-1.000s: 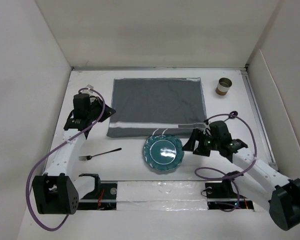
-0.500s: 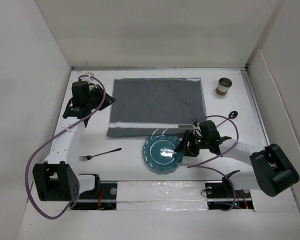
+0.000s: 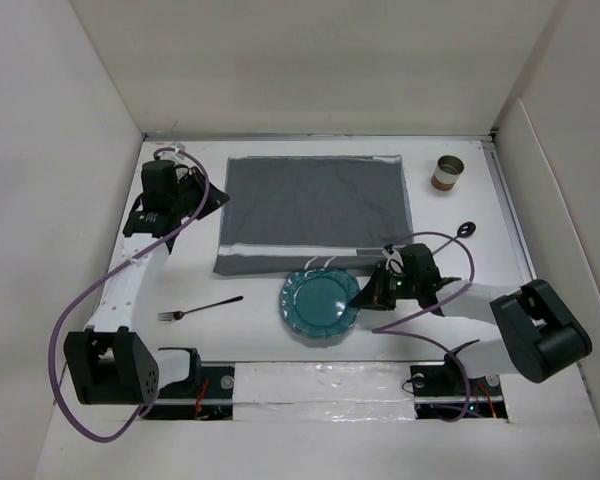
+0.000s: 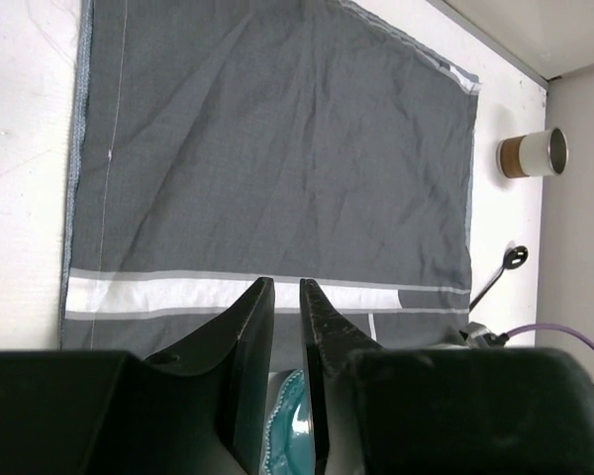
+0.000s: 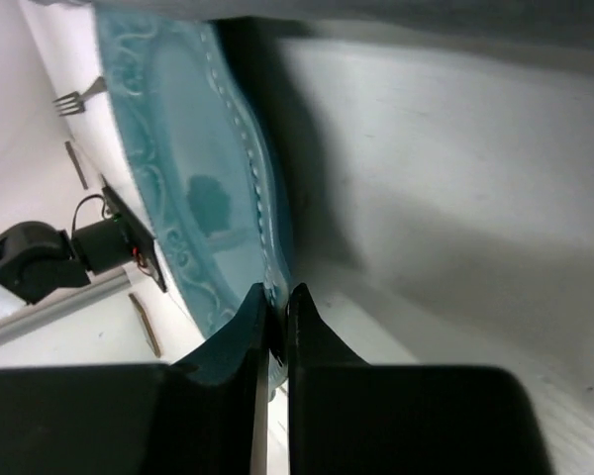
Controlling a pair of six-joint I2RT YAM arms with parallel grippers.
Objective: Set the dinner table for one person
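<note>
A teal plate (image 3: 322, 305) lies on the white dinner table (image 3: 195, 270), just below the near edge of the dark grey striped mat (image 3: 315, 210). My right gripper (image 3: 363, 296) is low at the plate's right side, shut on the plate's rim (image 5: 272, 247); in the right wrist view the gripper (image 5: 277, 292) pinches that edge. My left gripper (image 3: 223, 199) hovers at the mat's left edge; its jaws (image 4: 286, 282) stand a narrow gap apart with nothing between them. Below them the mat (image 4: 277, 148) and a bit of the plate (image 4: 292, 426) show.
A black fork (image 3: 200, 307) lies left of the plate. A black spoon (image 3: 460, 232) lies right of the mat. A brown and white cup (image 3: 447, 172) stands at the back right. White walls close in the table on three sides.
My right gripper moved left to the plate and shut on its rim; the plate slid slightly left. My left gripper's jaws parted a little.
</note>
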